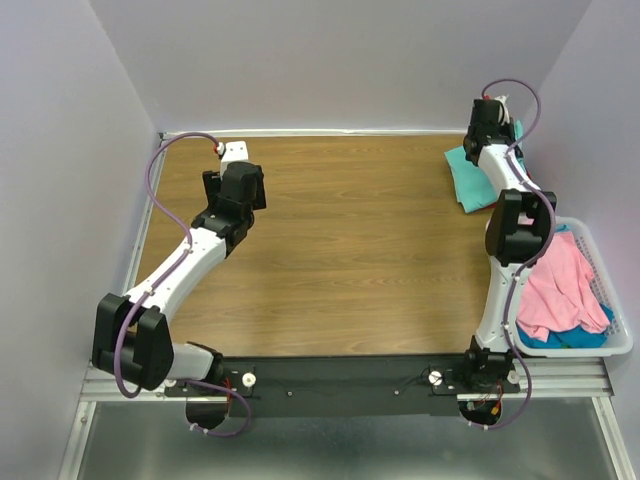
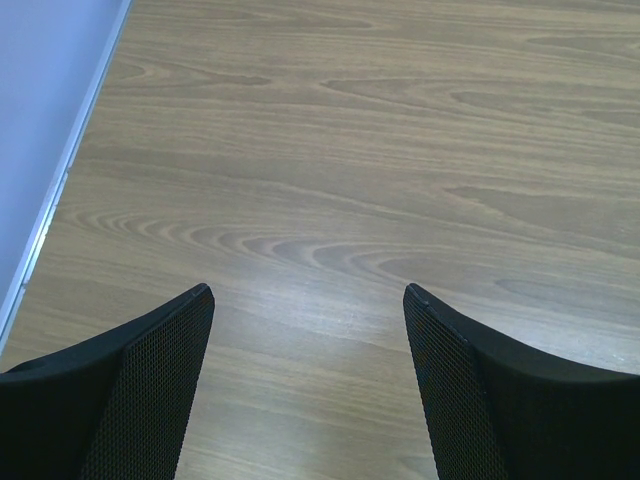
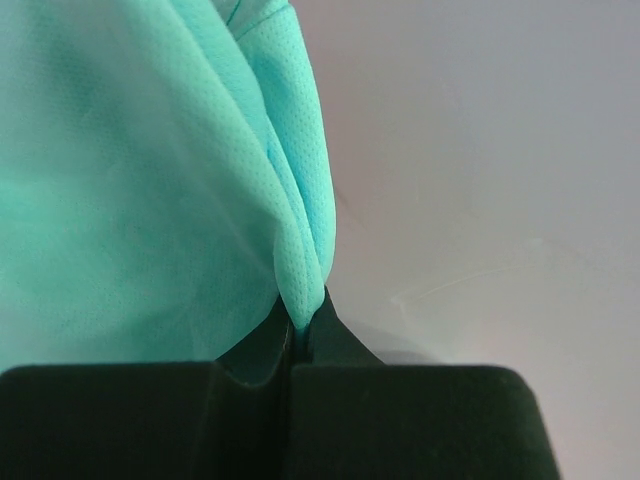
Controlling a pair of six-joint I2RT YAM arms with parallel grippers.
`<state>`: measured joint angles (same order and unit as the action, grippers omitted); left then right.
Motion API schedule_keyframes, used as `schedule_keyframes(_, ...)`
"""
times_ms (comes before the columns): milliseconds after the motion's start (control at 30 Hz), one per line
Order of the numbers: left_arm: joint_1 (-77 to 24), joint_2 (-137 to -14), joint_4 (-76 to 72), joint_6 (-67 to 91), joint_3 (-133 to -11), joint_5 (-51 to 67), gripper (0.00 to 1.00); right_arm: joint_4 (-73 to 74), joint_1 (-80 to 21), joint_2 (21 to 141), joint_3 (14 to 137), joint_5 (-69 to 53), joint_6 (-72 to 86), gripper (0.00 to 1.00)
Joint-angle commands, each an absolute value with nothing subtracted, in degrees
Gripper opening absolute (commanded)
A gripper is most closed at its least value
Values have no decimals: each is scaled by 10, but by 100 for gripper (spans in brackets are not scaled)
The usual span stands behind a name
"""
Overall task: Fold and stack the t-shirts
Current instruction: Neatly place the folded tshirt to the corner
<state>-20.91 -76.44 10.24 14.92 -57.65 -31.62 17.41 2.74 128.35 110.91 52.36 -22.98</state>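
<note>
An aqua-teal t-shirt [image 1: 468, 178] lies folded at the far right of the table, against the right wall. My right gripper [image 1: 490, 112] is at its far edge, shut on a fold of the aqua-teal cloth [image 3: 290, 230], which fills the left of the right wrist view. A pink t-shirt [image 1: 562, 285] lies on top of a blue-teal one [image 1: 570, 338] in the white basket. My left gripper [image 2: 308, 300] is open and empty over bare wood at the far left of the table [image 1: 232, 188]. A red cloth shows under the edge of the aqua-teal t-shirt.
The white plastic basket [image 1: 610, 290] stands at the right edge of the table. A small white cable mount sits on my left wrist, at the far left by the back wall. Grey walls close in the table at the left, back and right.
</note>
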Motion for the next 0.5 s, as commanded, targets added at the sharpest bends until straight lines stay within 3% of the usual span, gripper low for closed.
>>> schedule_keyframes(0,-199,-778,103,163,-597,-294,84,162,47,1322,1092,511,-170,1)
schedule_keyframes(467,-184,-805,113,171,-606,-272,84,155,63,1411,1182,508,-202,3)
